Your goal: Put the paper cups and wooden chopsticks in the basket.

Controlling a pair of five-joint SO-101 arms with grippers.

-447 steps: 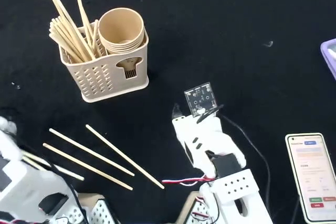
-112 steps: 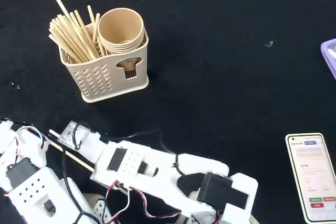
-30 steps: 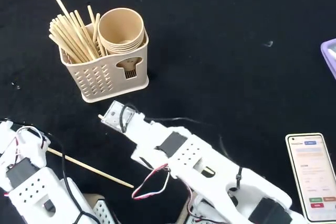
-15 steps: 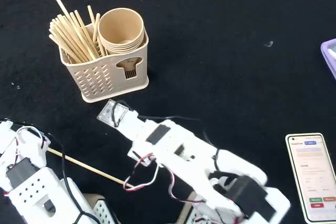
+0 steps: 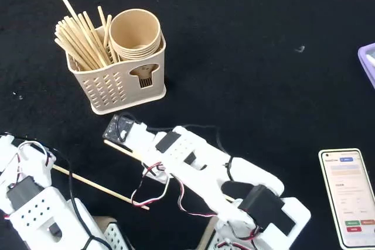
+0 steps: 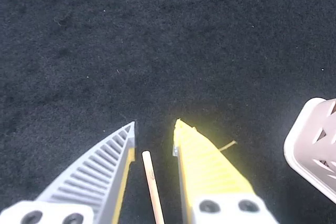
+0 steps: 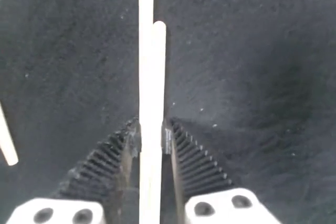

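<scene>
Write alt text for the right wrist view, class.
The right gripper has its fingers shut on two wooden chopsticks held side by side against the black table. The end of another chopstick lies off to one side.

The high view looks steeply down on the black table [image 5: 263, 86], with the arm bases at its near edge and the basket [image 5: 117, 80] far left; each wrist view looks along its own gripper, low over the cloth; the left gripper [image 6: 155, 122] view shares a basket corner with the high view; the right gripper [image 7: 151, 123] view shares the pinched chopsticks [image 7: 151, 77].
</scene>
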